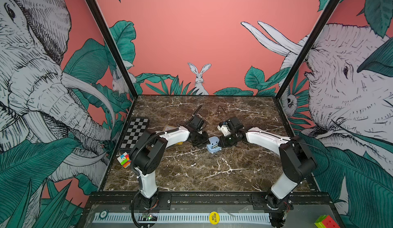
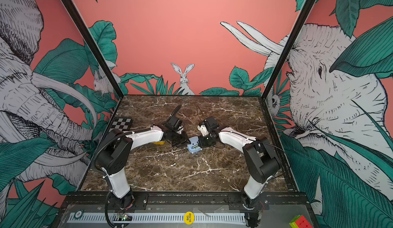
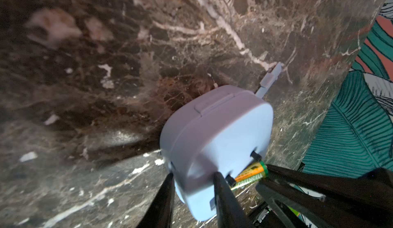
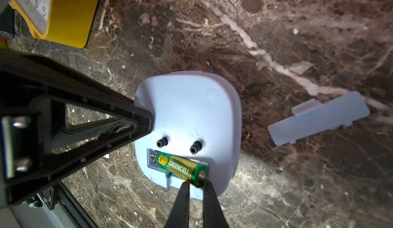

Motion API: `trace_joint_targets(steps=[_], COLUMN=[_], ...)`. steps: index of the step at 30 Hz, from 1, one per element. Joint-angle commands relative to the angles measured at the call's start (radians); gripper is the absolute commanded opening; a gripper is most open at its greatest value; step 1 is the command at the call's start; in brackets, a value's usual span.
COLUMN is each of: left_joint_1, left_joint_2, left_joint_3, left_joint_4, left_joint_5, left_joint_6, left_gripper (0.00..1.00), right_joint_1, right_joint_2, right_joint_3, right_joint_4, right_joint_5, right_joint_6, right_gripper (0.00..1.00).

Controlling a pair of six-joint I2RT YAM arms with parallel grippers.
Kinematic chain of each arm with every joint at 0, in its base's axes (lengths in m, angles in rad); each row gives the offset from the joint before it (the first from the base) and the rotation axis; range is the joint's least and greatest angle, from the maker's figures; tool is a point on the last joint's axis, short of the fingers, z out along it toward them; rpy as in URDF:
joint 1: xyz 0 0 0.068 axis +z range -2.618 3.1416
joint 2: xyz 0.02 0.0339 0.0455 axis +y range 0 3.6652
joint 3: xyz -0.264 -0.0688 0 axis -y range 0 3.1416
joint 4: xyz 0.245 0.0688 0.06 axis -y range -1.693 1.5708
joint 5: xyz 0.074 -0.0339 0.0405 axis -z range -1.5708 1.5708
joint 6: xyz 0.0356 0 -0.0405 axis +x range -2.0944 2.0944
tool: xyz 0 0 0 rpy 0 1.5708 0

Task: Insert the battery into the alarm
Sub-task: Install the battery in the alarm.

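Alarm clock (image 4: 187, 110) clamped by left gripper (image 3: 192, 177), probably for bracing; right gripper (image 4: 196, 184), jaws nearly together, presses GP Greencell battery (image 4: 180, 167), raised end, toward clock's bay (image 4: 151, 160).

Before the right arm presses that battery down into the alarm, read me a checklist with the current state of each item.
1. Loose cover lying apart from the alarm: ok.
2. Alarm edge clamped by the left tool: ok.
3. One end of the battery in the compartment, at the spring: ok.
4. Whole battery seated flat: not ok, its other end sticks up.
5. Tips of the right tool at that raised end: ok.
6. Polarity marks: cannot tell.
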Motion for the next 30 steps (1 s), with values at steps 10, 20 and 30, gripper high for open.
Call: trace_joint_targets(steps=[10,20,30], left_joint_1=[-0.001,-0.001,-0.002], left_joint_2=[0.023,0.019,0.018], left_joint_3=[-0.017,-0.034,-0.035], left_joint_4=[0.015,0.022,0.021], left_joint_5=[0.014,0.011,0.009], left_joint_6=[-0.028,-0.040,-0.043], left_gripper=[0.31,0.31,0.30], right_joint_1=[0.014,0.019,0.034], right_joint_2=[-0.037,-0.005,0.016], right_joint_3=[0.050,0.080,0.051], right_joint_4=[-0.064,-0.056,-0.082], right_joint_5=[0.093,0.089,0.096], right_joint_6=[-0.044,-0.044,-0.045], right_gripper=[0.16,0.17,0.11])
